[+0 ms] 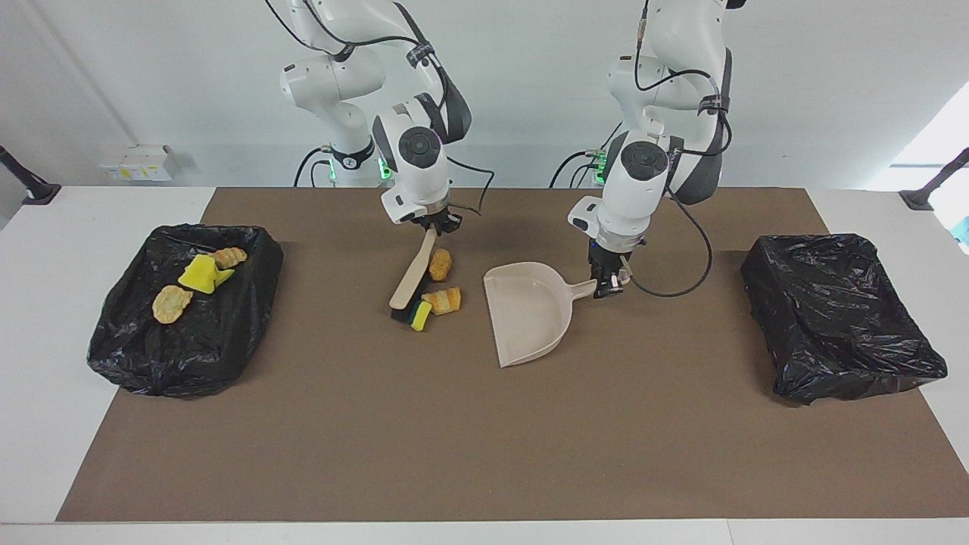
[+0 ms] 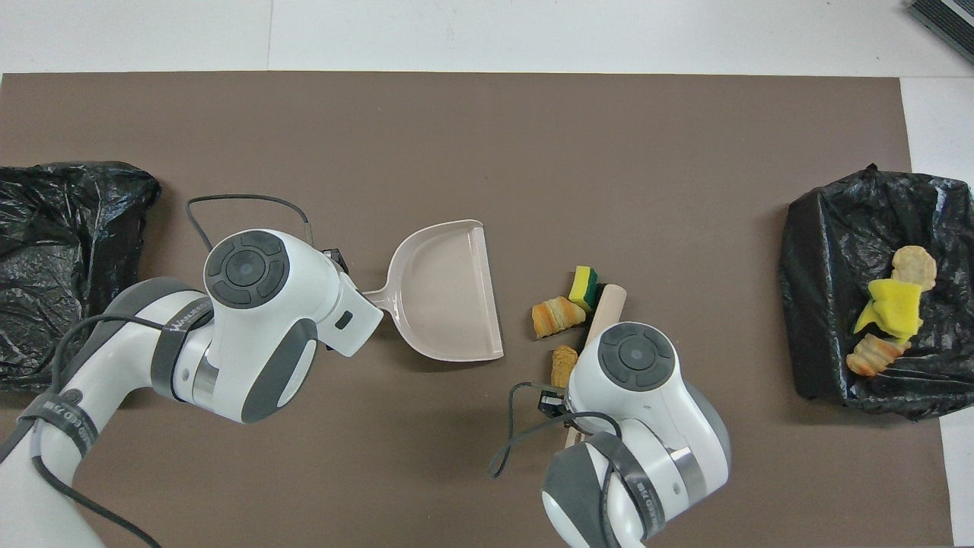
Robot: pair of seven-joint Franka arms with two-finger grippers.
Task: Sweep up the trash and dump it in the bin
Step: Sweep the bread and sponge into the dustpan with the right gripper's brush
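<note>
The right gripper (image 1: 431,225) is clamped on the handle of the brush (image 1: 409,281), which slants down across the brown mat (image 1: 484,424) with its dark bristle end on the surface. Three scraps of trash sit bunched against that brush: a yellow-and-green sponge piece (image 1: 419,315) right at the bristles, an orange striped chunk (image 1: 443,300) touching it on the dustpan side, and a tan chunk (image 1: 440,264) a little nearer to the robots, beside the brush handle. From overhead the right arm's wrist covers most of the handle, and only the brush tip shows beside the sponge piece (image 2: 584,283). The left gripper (image 1: 608,283) grips the handle of the beige dustpan (image 1: 530,314), which lies flat on the mat, its open mouth turned toward the scraps and just beside the striped chunk (image 2: 553,317). At the right arm's end of the table a black-lined bin (image 1: 189,356) already holds more scraps: yellow foam (image 1: 201,275), a tan disc (image 1: 171,303) and a striped piece (image 1: 229,257). The other black-lined bin (image 1: 840,318) stands at the left arm's end.
</note>
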